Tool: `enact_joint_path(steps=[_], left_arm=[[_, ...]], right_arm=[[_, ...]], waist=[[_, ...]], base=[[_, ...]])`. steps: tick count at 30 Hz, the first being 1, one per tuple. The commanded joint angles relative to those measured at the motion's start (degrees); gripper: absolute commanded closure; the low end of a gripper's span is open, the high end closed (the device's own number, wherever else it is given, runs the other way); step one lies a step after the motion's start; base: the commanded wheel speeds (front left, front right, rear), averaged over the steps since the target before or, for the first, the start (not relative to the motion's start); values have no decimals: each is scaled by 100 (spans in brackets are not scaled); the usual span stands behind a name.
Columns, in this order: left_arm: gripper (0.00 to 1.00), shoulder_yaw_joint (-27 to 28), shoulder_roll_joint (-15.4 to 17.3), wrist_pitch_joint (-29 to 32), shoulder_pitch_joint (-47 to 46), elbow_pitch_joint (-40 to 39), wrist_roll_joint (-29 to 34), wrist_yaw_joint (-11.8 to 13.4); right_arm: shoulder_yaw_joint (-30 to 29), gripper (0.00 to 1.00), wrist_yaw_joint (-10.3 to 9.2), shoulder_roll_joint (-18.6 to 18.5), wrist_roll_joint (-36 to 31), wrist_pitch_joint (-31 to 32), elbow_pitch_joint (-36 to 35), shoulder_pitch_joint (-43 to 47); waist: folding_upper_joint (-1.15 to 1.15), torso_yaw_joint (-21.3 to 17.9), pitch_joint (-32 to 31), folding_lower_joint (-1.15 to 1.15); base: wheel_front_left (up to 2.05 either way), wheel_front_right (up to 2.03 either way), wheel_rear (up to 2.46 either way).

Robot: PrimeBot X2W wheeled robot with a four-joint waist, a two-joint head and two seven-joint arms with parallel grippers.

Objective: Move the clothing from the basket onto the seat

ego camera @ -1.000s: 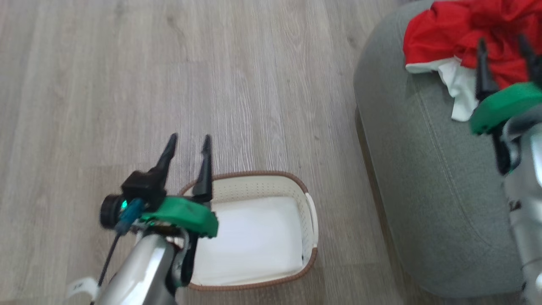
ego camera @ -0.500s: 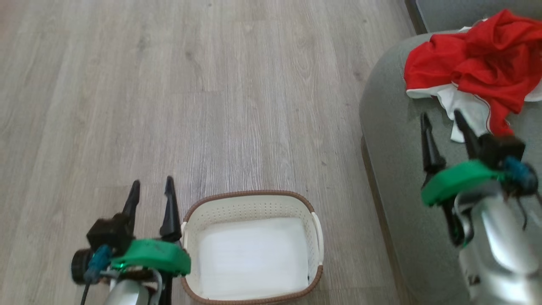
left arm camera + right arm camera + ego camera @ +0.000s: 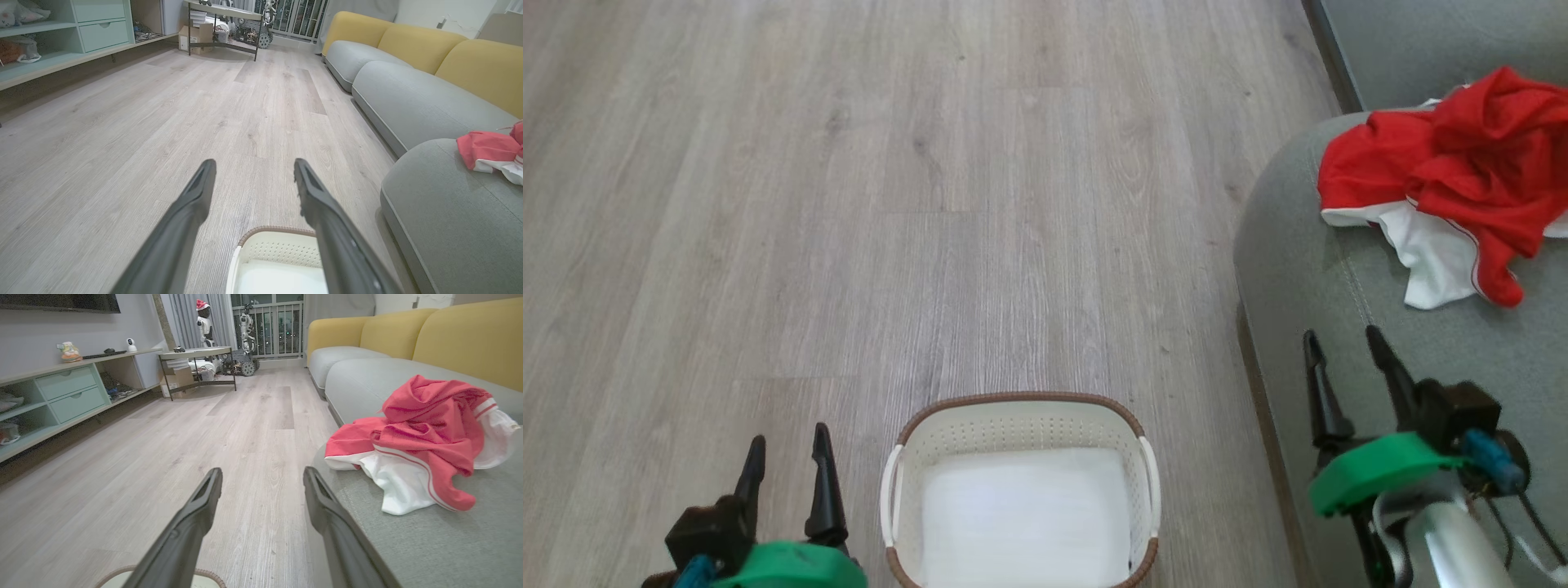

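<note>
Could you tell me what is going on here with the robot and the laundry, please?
The robot is beside a basket and a sofa seat with laundry on it. The red and white clothing lies in a crumpled heap on the grey-green seat. The basket stands on the wooden floor, and the part of it in view has no clothing in it. Both grippers are open and hold nothing: the left gripper is beside the basket, and the right gripper is over the seat's edge, short of the clothing.

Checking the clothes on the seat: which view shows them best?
Right wrist view: the clothing lies large and close on the seat. Head view crops its right edge; left wrist view catches a corner.
</note>
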Motion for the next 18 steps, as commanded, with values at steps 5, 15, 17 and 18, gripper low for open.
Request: enact_joint_path(steps=[5, 15, 17, 18], left_arm=[[0, 281, -43, -71, -107, -207, 116, -86], [0, 369, -102, -71, -108, -185, 278, -196], [0, 377, -108, -71, -114, -170, 310, -220], [0, 377, -111, -71, -116, -160, 324, -234]], right_arm=[[332, 0, -1, 45, 175, -68, -447, 182], [398, 0, -1, 46, 275, -68, -475, 345], [415, 0, -1, 46, 287, -68, -457, 339], [421, 0, -1, 46, 294, -68, -446, 335]], waist=[[0, 111, -86, 0], [0, 180, -129, 0], [0, 181, -132, 0], [0, 182, -132, 0]], base=[[0, 0, 0], [0, 0, 0], [0, 0, 0], [0, 0, 0]])
